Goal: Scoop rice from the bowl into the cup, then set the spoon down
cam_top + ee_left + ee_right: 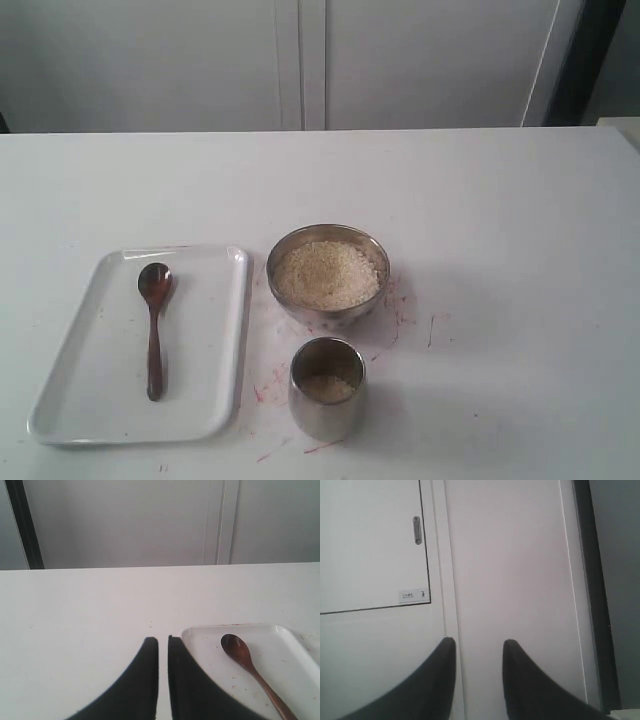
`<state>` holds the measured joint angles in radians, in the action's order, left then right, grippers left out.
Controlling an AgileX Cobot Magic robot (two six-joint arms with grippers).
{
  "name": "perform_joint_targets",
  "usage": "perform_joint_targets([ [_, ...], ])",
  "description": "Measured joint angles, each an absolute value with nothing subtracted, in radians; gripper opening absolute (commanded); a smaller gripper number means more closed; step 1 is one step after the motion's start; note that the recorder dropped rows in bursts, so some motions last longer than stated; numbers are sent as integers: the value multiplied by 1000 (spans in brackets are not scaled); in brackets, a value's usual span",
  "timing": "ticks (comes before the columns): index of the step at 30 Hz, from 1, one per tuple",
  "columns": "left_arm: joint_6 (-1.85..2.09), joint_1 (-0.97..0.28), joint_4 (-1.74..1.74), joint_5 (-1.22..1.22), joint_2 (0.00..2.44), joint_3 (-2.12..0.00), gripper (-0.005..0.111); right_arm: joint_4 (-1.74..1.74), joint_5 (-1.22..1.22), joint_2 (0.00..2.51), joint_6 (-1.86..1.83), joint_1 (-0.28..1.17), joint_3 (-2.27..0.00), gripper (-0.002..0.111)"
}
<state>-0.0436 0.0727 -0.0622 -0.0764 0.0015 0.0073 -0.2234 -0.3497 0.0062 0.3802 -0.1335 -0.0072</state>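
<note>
One spoon [154,340], bowl [326,316], cup [322,420], tray [205,340] (two tools [163,639] [477,641])

Looks like a lab or plain test room, hardly a home kitchen; broad white table [520,220] smudged with red marks [395,305] near its middle; along the far side, flat white cabinet doors [420,60] (one bearing a recessed metal pull [417,530] and a small printed label [413,596]); dark strip [590,60] upright at far right.

The white table [500,200] carries a tray [205,340], bowl [330,318] and cup [325,418].
</note>
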Motion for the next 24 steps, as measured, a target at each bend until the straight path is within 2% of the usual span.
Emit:
perform_joint_targets([
  [4, -44, 73, -62, -76, 1, 7, 14, -238, -305, 6, 225, -134, -7, 31],
  [12, -44, 73, -62, -76, 1, 7, 14, -266, 0, 6, 191, -134, -7, 31],
  [24, -44, 73, -62, -76, 1, 7, 14, -266, 79, 6, 191, -134, -7, 31],
])
